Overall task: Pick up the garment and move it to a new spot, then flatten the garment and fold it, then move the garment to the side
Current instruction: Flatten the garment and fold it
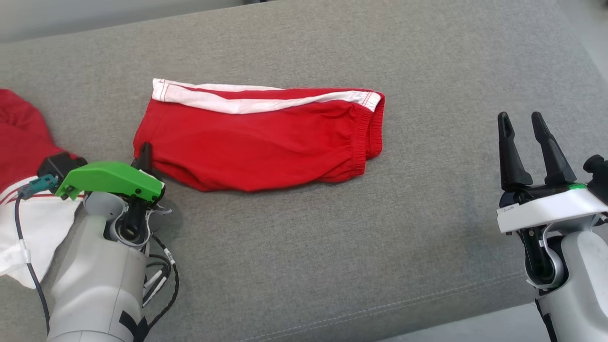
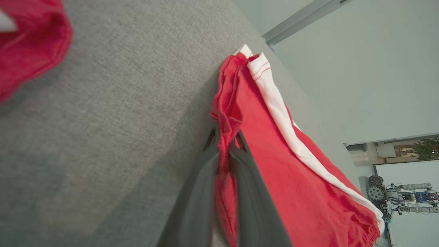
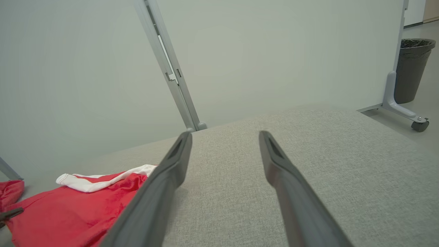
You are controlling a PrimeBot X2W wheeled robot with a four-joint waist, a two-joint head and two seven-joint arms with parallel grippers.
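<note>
The garment [image 1: 256, 140] is a pair of red shorts with a white side stripe, folded and lying on the grey padded surface [image 1: 332, 247] in the middle of the head view. My left gripper [image 1: 144, 159] is at its lower-left corner, shut on a pinch of the red fabric. In the left wrist view the garment [image 2: 274, 154] bunches up between the two dark fingers [image 2: 202, 192]. My right gripper [image 1: 526, 126] stands open at the right, well apart from the cloth. The right wrist view has the garment [image 3: 68, 212] at its lower left and my right gripper [image 3: 224, 137] above bare padding.
Another red and white piece of clothing [image 1: 19, 156] lies at the left edge, beside my left forearm. The padded surface's front edge [image 1: 427, 327] runs along the lower right. A partition wall [image 3: 274, 51] stands behind, with a dark waste bin [image 3: 411, 68] on the floor.
</note>
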